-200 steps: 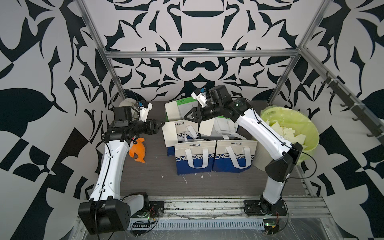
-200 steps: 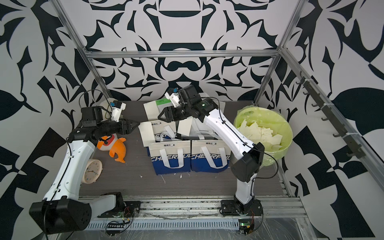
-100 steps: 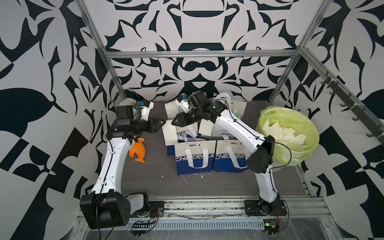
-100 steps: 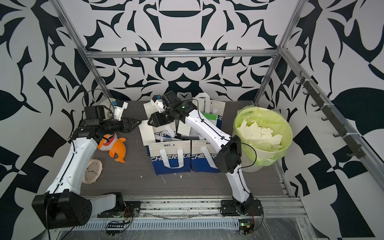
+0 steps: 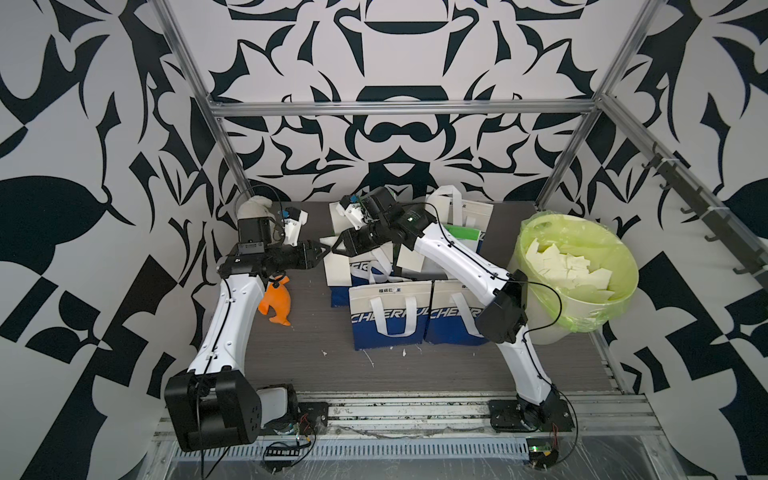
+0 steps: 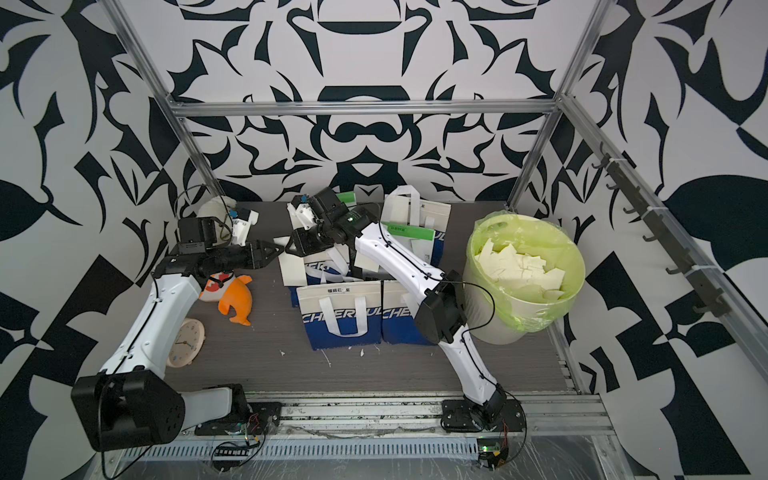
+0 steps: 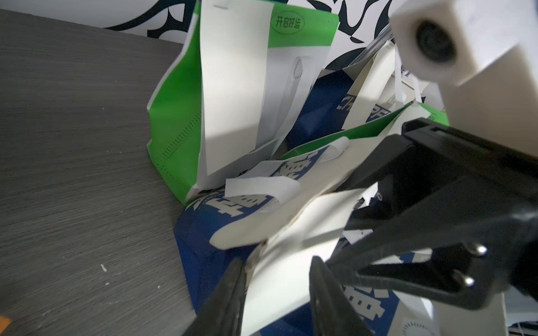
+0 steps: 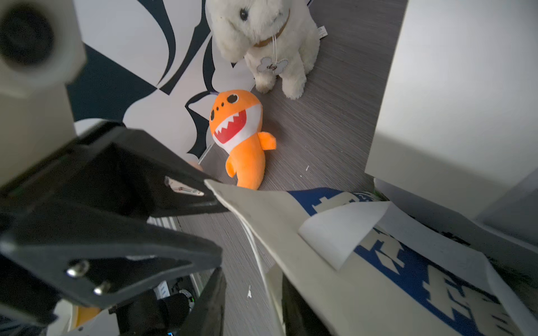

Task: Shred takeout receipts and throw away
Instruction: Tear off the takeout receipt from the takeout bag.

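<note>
Our two sets of fingers meet tip to tip above the table (image 5: 316,374), by the side of the bags (image 5: 388,318) that is nearest our left arm. Our left fingers (image 7: 228,296) stand a little apart. A white receipt (image 7: 314,218) lies in the gap between them, and we cannot tell if it touches them. Our right fingers (image 8: 214,299) are spread a little too, and a thin paper edge runs between them. Many torn pieces (image 5: 561,266) lie in the bin (image 5: 623,291) with the green liner, well apart from the fingers.
</note>
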`<state>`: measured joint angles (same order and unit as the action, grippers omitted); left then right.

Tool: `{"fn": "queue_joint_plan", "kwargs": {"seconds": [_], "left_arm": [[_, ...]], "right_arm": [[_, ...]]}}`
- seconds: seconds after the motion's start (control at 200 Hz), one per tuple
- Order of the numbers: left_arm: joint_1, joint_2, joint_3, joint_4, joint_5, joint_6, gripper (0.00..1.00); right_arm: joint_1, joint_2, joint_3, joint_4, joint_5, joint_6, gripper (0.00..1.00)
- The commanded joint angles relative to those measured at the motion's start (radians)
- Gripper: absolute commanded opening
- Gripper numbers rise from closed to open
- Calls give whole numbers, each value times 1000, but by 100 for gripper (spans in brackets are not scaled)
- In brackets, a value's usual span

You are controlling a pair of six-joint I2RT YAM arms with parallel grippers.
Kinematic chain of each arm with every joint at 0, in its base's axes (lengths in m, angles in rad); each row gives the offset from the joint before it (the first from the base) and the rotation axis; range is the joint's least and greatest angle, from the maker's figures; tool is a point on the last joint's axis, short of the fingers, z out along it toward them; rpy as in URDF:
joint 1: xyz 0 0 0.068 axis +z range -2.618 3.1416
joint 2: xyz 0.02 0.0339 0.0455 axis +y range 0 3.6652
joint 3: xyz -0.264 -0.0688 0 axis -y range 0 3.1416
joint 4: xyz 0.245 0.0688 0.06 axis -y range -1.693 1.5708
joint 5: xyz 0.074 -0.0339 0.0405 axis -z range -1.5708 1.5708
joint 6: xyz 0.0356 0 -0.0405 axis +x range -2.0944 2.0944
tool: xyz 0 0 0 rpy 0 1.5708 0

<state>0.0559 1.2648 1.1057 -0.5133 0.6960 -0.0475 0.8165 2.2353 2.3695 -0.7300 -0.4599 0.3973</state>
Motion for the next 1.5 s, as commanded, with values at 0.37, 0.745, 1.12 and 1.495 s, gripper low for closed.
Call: {"fn": "queue_joint_plan", "kwargs": {"seconds": [0.37, 0.745, 1.12, 1.495], "left_arm": [[28, -172, -137, 152, -180, -151, 58], [108, -87, -161, 170, -88, -182, 64], [79, -86, -245, 360, 149, -241, 65], [18, -108, -305, 348, 54, -202, 64]], "right_arm": [[25, 16, 150, 82, 97, 57, 0], [30, -46, 161, 68, -8, 86, 0], [36, -87, 107, 146, -97, 141, 0], [59, -68, 162, 124, -104, 146, 0]]}}
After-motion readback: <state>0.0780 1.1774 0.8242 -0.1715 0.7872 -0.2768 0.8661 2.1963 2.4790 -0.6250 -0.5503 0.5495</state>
